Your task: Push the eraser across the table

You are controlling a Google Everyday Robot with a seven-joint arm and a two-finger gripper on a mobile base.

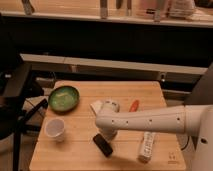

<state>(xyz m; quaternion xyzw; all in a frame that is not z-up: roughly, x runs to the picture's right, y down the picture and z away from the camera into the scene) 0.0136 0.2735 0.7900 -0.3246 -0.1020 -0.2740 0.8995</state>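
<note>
**Eraser (103, 145) near the front edge**

It lies slanted on the table (70, 159), black against the pale planks. My gripper (107, 134) stands just behind it, perhaps touching; open or closed, I cannot tell. A cup (55, 129) sits nearby.

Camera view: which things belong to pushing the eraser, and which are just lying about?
Job: small flat black eraser; light wooden table; pincer, low, just behind the eraser.
Lying about: green bowl; pale cup; beige flat block; orange stick; white labelled tube.
</note>
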